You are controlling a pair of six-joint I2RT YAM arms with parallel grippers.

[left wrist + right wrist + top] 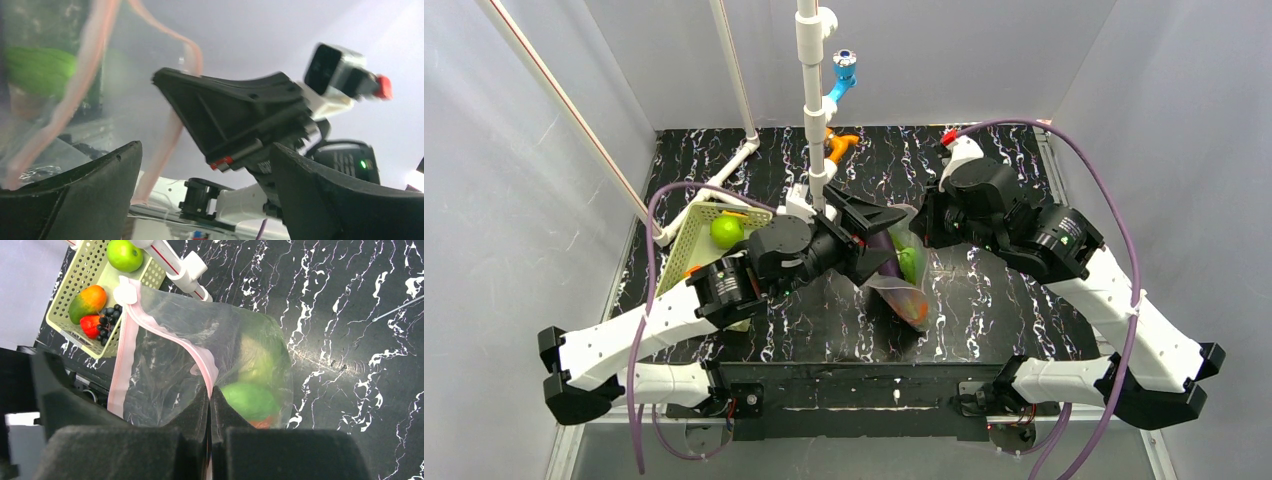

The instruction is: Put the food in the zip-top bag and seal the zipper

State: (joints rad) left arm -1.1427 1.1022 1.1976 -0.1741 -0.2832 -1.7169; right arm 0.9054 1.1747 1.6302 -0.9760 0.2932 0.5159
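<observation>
The clear zip-top bag (902, 280) hangs lifted above the middle of the table, with its pink zipper (131, 340) gaping open. Green fruits (251, 399) and a red-orange piece (911, 303) lie in its bottom. A purple piece (882, 247) shows at its mouth. My right gripper (210, 391) is shut on the pink zipper strip and holds the bag up; it also shows in the top view (922, 228). My left gripper (876, 236) is open and empty at the bag's mouth. In its wrist view (205, 165) the pink strip (82, 95) hangs to the left.
The pale green basket (686, 240) stands at the left with a green fruit (726, 230), a mango (87, 302), a red piece and dark grapes (106, 322). A white pipe stand (812, 100) rises behind the bag. Blue and orange objects (842, 75) are at the back.
</observation>
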